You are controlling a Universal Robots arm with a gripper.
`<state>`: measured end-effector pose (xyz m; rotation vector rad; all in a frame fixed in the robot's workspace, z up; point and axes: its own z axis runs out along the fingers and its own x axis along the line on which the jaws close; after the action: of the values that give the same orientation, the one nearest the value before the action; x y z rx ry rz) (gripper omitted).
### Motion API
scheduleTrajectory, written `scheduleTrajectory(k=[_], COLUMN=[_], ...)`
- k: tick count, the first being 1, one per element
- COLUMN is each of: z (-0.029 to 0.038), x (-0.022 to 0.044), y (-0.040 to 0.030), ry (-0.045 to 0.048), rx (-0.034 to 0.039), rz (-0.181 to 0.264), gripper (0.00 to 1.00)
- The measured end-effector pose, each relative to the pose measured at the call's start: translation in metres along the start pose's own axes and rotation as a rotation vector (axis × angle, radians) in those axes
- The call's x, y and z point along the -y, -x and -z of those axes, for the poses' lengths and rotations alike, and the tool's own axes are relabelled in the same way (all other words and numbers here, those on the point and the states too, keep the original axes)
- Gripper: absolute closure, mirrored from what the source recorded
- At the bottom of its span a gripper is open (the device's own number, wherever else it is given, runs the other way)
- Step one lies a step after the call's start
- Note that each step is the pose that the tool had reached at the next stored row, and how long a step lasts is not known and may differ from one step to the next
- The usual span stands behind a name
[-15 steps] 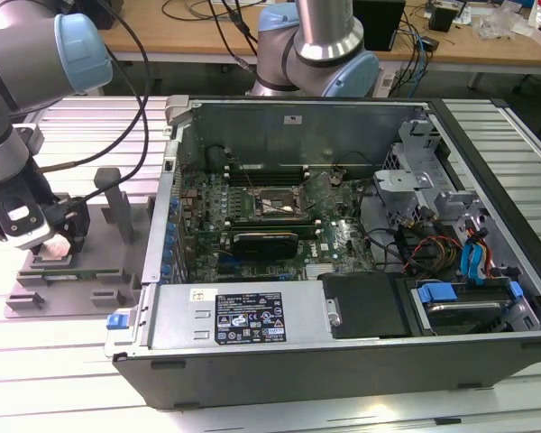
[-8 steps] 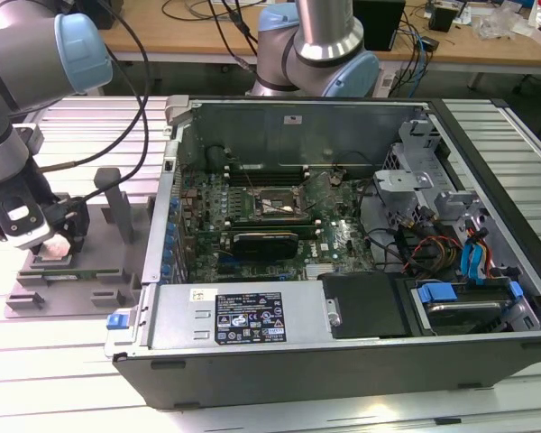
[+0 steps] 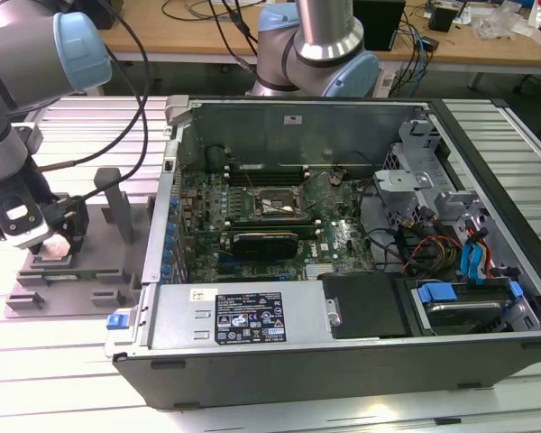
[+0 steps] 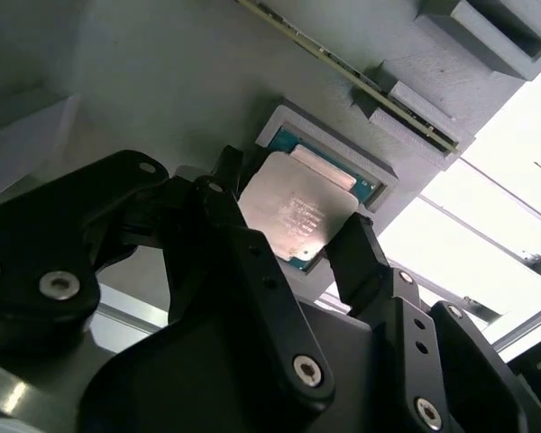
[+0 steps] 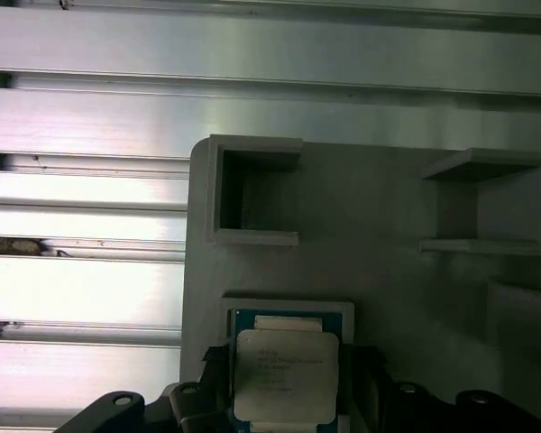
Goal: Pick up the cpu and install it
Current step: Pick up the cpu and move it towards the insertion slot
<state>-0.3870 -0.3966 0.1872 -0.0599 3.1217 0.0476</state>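
The end effector (image 4: 289, 203) stands directly over the cpu (image 4: 298, 216), its black fingers (image 4: 356, 244) closing on two opposite edges of the chip, but it is not yet grasping the cpu. In both wrist views the cpu shows its silver-grey metal top facing up, with a thin teal edge around it. It sits at a shallow square recess (image 5: 288, 309) in the grey plastic tray (image 5: 388, 271). It has not been lifted clear of that recess. Beyond the recess, the first wrist view shows two box-shaped pockets (image 5: 252, 194) rising from the tray's surface, well apart from each other. The tray rests on a desk (image 5: 90, 117) of ribbed aluminium slats. In the exterior view the tray lies at the exterior view's left, with upright posts (image 3: 117, 203) standing on it near the end effector. Just beside the tray, toward the exterior view's right, an open computer case (image 3: 252, 316) lies on its side on the same desk. Inside it a green motherboard (image 3: 329, 239) is exposed, with the black square socket frame (image 3: 275, 206) near its middle. The socket frame is well apart from the cpu. Behind the case stands a wooden desk (image 3: 207, 41) with loose cables.
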Motion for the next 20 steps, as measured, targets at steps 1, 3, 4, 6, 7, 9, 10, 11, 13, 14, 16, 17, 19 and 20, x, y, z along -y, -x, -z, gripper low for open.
scheduleTrajectory(k=[1,3,4,6,7,9,10,11,13,14,16,17,19,20], z=[-0.0002,-0.0002,-0.0003,-0.0002,-0.0003,-0.0002,-0.0001,-0.0002,-0.0002,-0.0003,-0.0002,0.0003,0.0009,0.001], x=[0.0,0.0,0.0,0.0,0.0,0.0,0.0,0.0,0.0,0.0,0.0,0.0,-0.0001,0.0], y=[-0.0001,-0.0003,-0.0004,-0.0005,-0.0005,-0.0005,-0.0006,-0.0007,-0.0006,-0.0006,-0.0006,-0.0006,-0.0006,-0.0006], ry=[0.0001,0.0,0.0,0.0,0.0,0.0,0.0,-0.0001,0.0,0.0,0.0001,0.0001,0.0001,0.0001], rx=[0.0001,0.0,0.0,-0.0001,-0.0001,-0.0001,-0.0006,-0.0003,-0.0002,-0.0001,0.0,0.0002,0.0001,0.0001], rz=[0.0,0.0,0.0,0.0,0.0,0.0,0.0,0.0,0.0,0.0,0.0,0.0,0.0,0.0], gripper=[0.35,0.35,0.35,0.35,0.35,0.35,0.36,0.36,0.44,0.44,0.44,0.44,0.44,0.44])
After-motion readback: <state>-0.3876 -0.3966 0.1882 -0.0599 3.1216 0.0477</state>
